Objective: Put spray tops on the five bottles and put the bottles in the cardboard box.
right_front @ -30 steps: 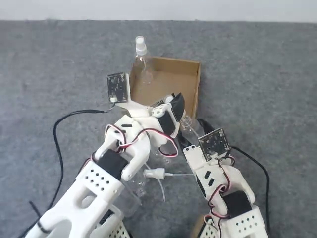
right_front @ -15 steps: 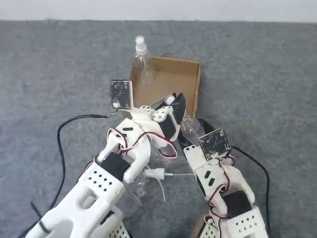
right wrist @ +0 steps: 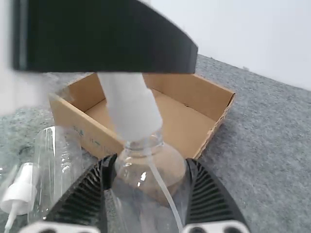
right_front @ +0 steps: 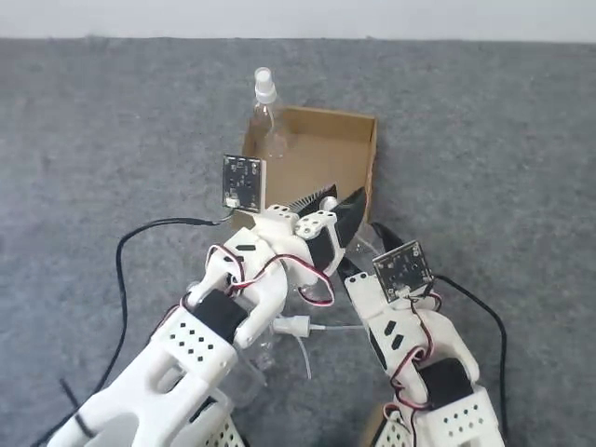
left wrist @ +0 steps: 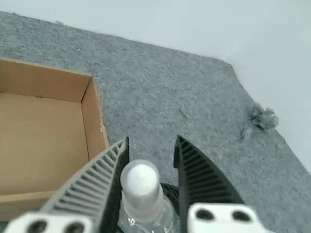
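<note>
My left claw (left wrist: 150, 145) is open around the white spray top (left wrist: 141, 180), which sits in the neck of the clear plastic bottle (right wrist: 141, 187). My right claw (right wrist: 150, 165) grips that bottle's shoulder and holds it upright just outside the open brown cardboard box (right wrist: 192, 92).

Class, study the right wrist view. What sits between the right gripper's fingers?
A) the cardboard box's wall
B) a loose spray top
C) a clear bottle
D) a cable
C: the fingers of the right gripper close on either side of the clear bottle, which has a spray top in its neck.
</note>
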`<state>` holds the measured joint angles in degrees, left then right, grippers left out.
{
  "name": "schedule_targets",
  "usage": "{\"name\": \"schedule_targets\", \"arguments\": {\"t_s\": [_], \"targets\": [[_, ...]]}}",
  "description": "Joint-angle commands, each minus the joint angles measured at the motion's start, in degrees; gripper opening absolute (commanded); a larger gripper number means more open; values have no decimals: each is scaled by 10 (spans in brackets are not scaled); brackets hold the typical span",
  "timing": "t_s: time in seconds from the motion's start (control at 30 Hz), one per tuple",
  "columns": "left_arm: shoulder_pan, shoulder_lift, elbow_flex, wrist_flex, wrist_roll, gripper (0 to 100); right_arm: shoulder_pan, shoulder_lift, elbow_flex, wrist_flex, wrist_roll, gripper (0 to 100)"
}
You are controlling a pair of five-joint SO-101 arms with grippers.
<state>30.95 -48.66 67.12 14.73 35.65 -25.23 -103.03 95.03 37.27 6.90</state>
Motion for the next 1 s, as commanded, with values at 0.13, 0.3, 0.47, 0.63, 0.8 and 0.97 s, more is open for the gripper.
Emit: {"name": "schedule_targets", "arguments": {"t_s": [0.13,0.3,0.47,0.63,0.8,0.97], "targets": [[2,-23,-24,2,10,51,1,-9,13,6,8,6],[4,-23,-24,2,11,13,2,-9,13,5,8,6],[5,-18,-23,2,11,13,2,-9,13,5,8,6],[8,-17,-20,3,10,13,1,-9,13,6,9,6],[20,-18,-13,3,-17,13,-2,-10,13,15,24,6],[17,-22,-15,3,-17,13,-3,-11,11,-15,70,6]]}}
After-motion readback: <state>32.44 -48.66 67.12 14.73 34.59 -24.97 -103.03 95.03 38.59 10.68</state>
